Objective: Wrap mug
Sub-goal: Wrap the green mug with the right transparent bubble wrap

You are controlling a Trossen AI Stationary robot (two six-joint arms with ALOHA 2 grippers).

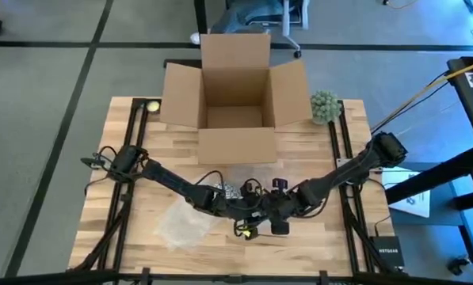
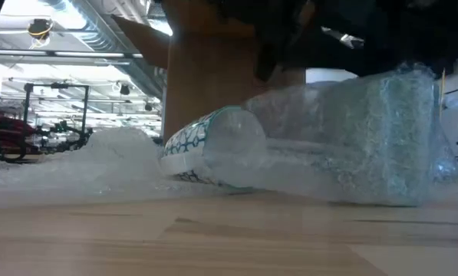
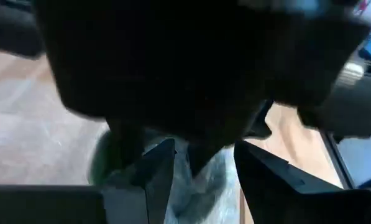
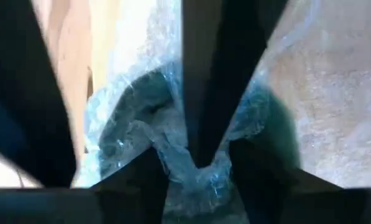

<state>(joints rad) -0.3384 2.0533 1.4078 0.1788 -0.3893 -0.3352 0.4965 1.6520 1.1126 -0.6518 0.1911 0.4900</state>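
Your mug lies on its side at the low view's centre, half swathed in bubble wrap on the counter: wrapping is midway. Right pincer stands open over the wrap; the left pincer stands spread over it. Next, fold film across the bare mouth. The high view shows the cardboard box at upper centre.

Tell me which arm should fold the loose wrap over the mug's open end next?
Probably left. The right gripper is open at the bubble wrap around the mug. The left gripper is open beside it, nearer the loose sheet.
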